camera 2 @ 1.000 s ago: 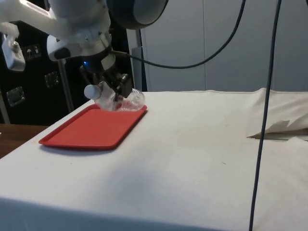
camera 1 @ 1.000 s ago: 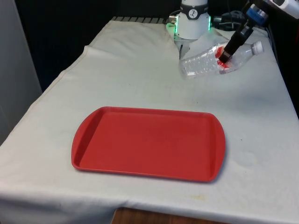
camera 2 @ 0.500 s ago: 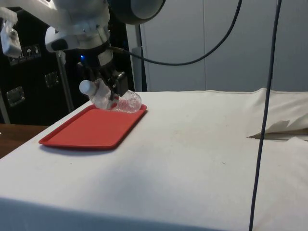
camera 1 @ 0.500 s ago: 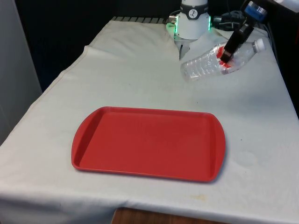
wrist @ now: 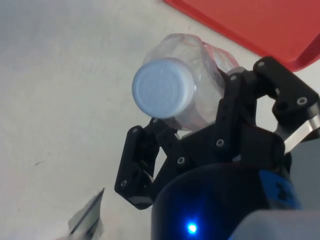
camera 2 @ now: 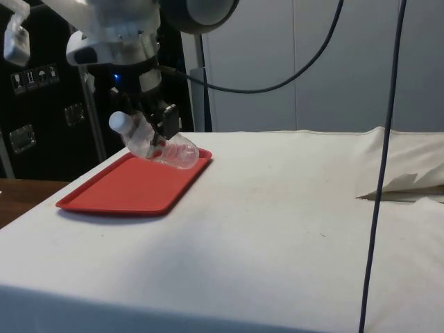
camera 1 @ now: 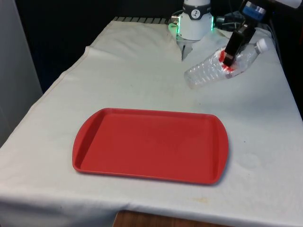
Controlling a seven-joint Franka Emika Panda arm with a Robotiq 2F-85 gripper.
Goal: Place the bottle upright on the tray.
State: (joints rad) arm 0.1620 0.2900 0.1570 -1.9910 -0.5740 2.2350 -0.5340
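Note:
A clear plastic bottle [camera 1: 213, 70] with a white cap and a red label hangs tilted above the cloth at the far end on the front view's right, cap end higher. My gripper [camera 1: 229, 57] is shut on the bottle near its label. In the side view the bottle [camera 2: 156, 142] tilts in my gripper [camera 2: 161, 134], cap up and away from the camera's right. The wrist view looks down the cap of the bottle [wrist: 165, 90] with black fingers [wrist: 240, 107] clamped on its sides. The red tray [camera 1: 151, 144] lies flat in the middle of the table, nothing on it.
The white cloth covers the table [camera 1: 118, 71]. The robot's base [camera 1: 194, 21] stands at the far end, close behind the bottle. Cables [camera 2: 381, 139] hang down in the side view. A fold of cloth [camera 2: 406, 182] rises at the side view's right.
The bottle has tilted more, its cap end lifting higher. The tray has not moved.

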